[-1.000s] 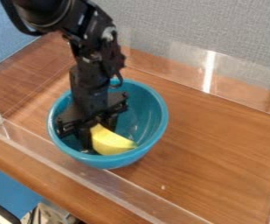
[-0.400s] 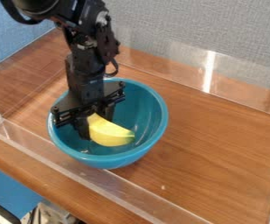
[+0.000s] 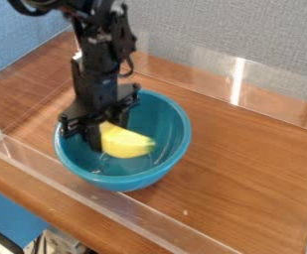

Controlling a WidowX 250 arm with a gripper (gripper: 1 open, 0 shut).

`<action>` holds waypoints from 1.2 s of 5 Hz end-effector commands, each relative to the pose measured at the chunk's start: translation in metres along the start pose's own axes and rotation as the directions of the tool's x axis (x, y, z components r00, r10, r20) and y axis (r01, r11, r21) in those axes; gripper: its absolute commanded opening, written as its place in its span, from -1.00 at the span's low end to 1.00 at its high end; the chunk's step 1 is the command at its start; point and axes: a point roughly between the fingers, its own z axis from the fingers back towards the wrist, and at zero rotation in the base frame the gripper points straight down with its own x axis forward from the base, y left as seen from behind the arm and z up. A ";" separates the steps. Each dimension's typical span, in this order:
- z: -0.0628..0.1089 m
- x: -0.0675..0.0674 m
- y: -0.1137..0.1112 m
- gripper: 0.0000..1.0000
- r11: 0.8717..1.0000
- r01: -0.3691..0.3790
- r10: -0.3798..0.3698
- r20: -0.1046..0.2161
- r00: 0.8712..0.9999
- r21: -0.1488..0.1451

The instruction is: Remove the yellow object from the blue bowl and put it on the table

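Jaws: gripper points down into the bowl, jaws clamped on the yellow object's left end.
Bench: one reddish wood bench, low clear walls on its edges.
Blue bowl: one blue bowl, near-left of centre.
Yellow object: one yellow object, held inside the bowl, seemingly lifted off its floor.
Risk: gripped only at one end, it could pivot or slip and drop back; lifting low could catch the rim and drag the bowl.

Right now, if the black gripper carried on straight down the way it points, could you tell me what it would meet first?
The black gripper points down into the glossy teal-blue plastic bowl, closed on the curved yellow banana-shaped piece. Going straight on, it would probably press that piece against the bowl's floor first, though depth is hard to judge here.
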 end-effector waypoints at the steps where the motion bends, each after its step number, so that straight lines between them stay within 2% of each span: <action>1: 0.016 0.007 -0.009 -1.00 0.998 0.014 -0.013 0.015 1.000 -0.062; 2: 0.020 0.006 -0.012 -1.00 0.997 0.041 -0.042 -0.007 0.999 -0.069; 3: 0.026 -0.003 -0.018 -1.00 0.995 0.059 -0.062 -0.038 0.997 -0.079; 5: 0.037 -0.035 -0.041 -1.00 0.992 0.095 -0.104 -0.098 0.990 -0.088; 6: 0.042 -0.056 -0.058 -1.00 0.990 0.111 -0.121 -0.126 0.985 -0.088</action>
